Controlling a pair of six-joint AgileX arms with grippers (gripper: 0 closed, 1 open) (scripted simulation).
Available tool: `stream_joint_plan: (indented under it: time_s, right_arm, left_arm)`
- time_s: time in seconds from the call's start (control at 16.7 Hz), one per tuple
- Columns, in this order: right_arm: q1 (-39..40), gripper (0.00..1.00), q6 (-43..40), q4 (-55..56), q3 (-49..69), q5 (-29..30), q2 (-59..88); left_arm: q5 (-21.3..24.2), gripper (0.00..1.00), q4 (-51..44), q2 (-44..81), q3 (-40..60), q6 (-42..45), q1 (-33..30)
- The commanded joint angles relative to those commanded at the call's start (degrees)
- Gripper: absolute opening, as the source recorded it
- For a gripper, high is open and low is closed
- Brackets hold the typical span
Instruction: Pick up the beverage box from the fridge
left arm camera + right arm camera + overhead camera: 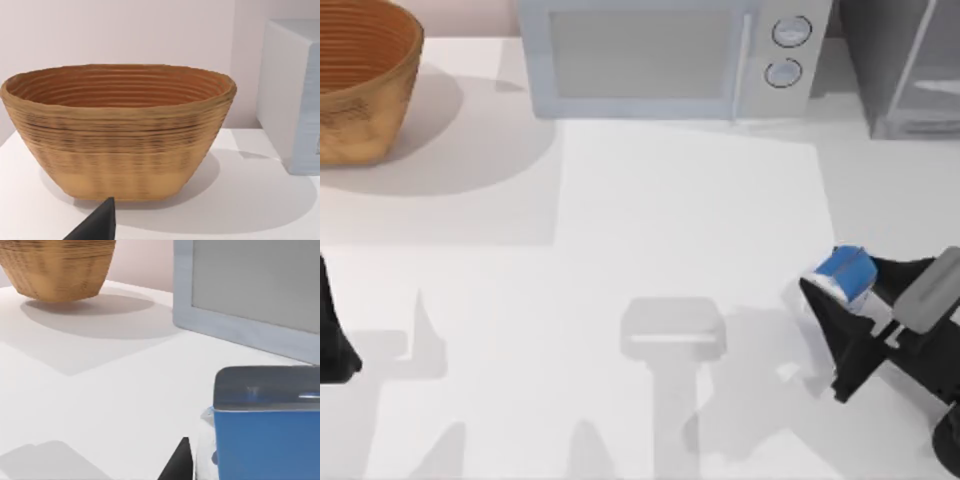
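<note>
The beverage box point(844, 273) is seen held up over the right part of the counter point(650, 220), well out from the fridge point(905, 70) that stands at the back right corner beside the microwave point(665, 55). It is gripped by the right gripper point(832, 300), whose jaws are clenched on the carton's sides, with the white end face turned outward and to the left in the top view. In the right wrist view the box point(265, 445) is shown close up as a blue flat-sided body under a grey top face, with a dark fingertip point(177, 465) just beside it. The carton is judged to be light and fairly stiff along its edges, though its broad panels would probably give under hard pressure, so a moderate squeeze is called for rather than a crushing one. Its smooth printed skin is likely to be somewhat slippery, and a hold across the two flat opposite sides near the middle is judged the safest, since a grip close to one end could let the box pivot or slide out. Whether the present hold is centred along the carton cannot be told. The left gripper point(335, 350) is parked at the left edge of the counter, facing the woven basket point(117, 130), and whether its jaws are parted cannot be told.
</note>
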Motion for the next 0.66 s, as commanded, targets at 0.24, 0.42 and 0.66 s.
stream_joint_plan:
  time_s: [0.24, 0.42, 0.66]
  right_arm:
    - [0.0, 0.9, 0.0, 0.0, 0.0, 0.0, 0.0]
    - [0.0, 1.0, 0.0, 0.0, 0.0, 0.0, 0.0]
    - [0.0, 1.0, 0.0, 0.0, 0.0, 0.0, 0.0]
  left_arm:
    - [0.0, 1.0, 0.0, 0.0, 0.0, 0.0, 0.0]
    - [0.0, 1.0, 0.0, 0.0, 0.0, 0.0, 0.0]
    - [0.0, 1.0, 0.0, 0.0, 0.0, 0.0, 0.0]
